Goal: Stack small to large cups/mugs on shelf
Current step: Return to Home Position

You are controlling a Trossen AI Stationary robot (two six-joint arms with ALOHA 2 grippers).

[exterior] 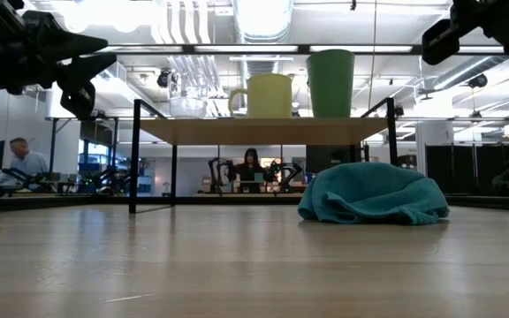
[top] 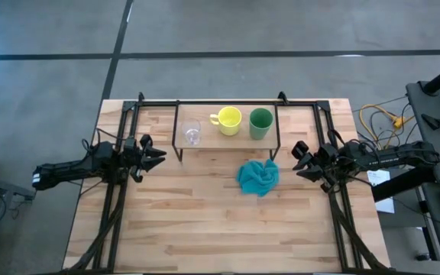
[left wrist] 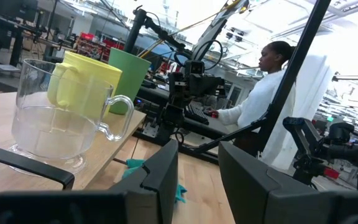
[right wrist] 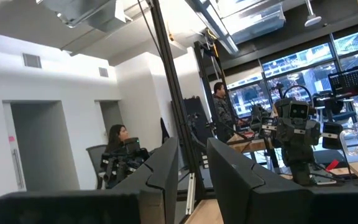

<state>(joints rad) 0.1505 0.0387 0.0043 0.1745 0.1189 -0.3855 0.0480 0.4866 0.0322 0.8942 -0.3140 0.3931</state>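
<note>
The left jaws are seen parted and empty, near the end of the shelf (top: 211,141) where the glass cup (top: 192,134) stands. The right jaws, likewise parted, are held off the far end. The yellow mug (top: 228,120) and green cup (top: 260,123) stand alongside. The frame could be clipped on withdrawal and the glass toppled.
</note>
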